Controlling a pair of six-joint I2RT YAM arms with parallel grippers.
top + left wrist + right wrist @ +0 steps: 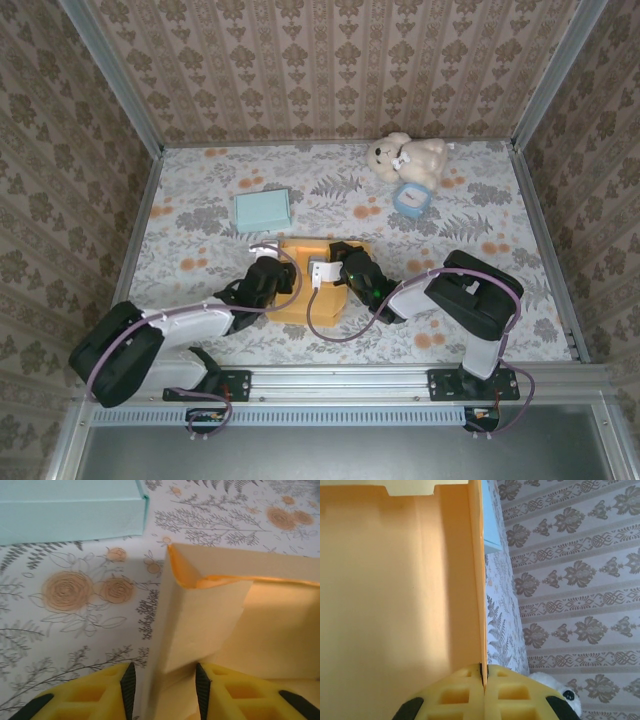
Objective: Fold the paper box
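1. Left tool (164,680): yellow fingers (107,690) stand partly apart and straddle one upright wall of the paper box (280,625) close to a corner. The wall rises between the pads. A thin strip of bench (75,635) shows between the left pad and the wall's outer face, so no firm clamp is visible.
2. Right tool (482,672): pads pressed together on the thin edge of another box wall (395,580). The sheet runs straight up out of the seam between them.
3. Overhead, the left tool (270,275) sits at the box's left side and the right tool (345,265) reaches in from the right, over its middle.
4. Paper box (295,305): orange-yellow card, lying on the bench (200,240) at centre, just ahead of both arms. At the corner in the left wrist view a folded flap leans inward against the wall.
5. Teal box (262,210): closed, flat, behind and left of the paper box, apart from it; its near edge (65,507) shows beyond the left tool.
6. Teddy bear (405,158): white, at the far right of the bench, with a small blue object (410,200) just in front of it.
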